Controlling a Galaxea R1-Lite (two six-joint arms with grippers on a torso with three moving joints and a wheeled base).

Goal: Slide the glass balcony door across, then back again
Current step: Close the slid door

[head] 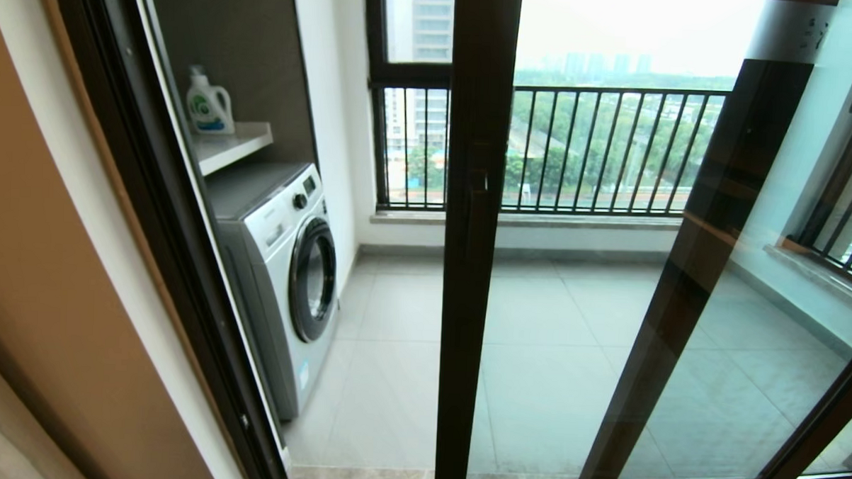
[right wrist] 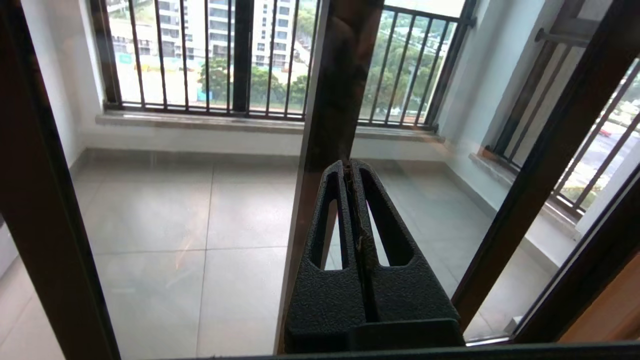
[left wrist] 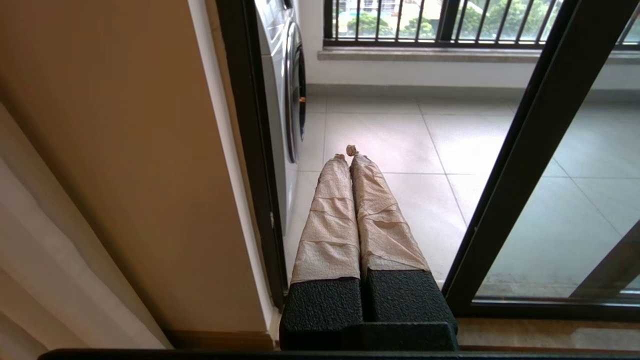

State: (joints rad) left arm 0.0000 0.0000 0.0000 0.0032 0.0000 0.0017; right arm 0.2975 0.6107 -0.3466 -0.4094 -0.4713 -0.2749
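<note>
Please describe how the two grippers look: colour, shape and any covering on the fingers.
Left gripper: long tapering fingers wrapped in wrinkled beige tape, on a rough black base. Right gripper: bare rough black fingers, tapering, each with a long slot cut through.

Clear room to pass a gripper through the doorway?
Open gap between left jamb and glass balcony door; bare floor tiles beyond. Left gripper, shut, points into it. Right gripper, shut, faces glass. Crowded left of the gap: washing machine, shelf with detergent bottle.
</note>
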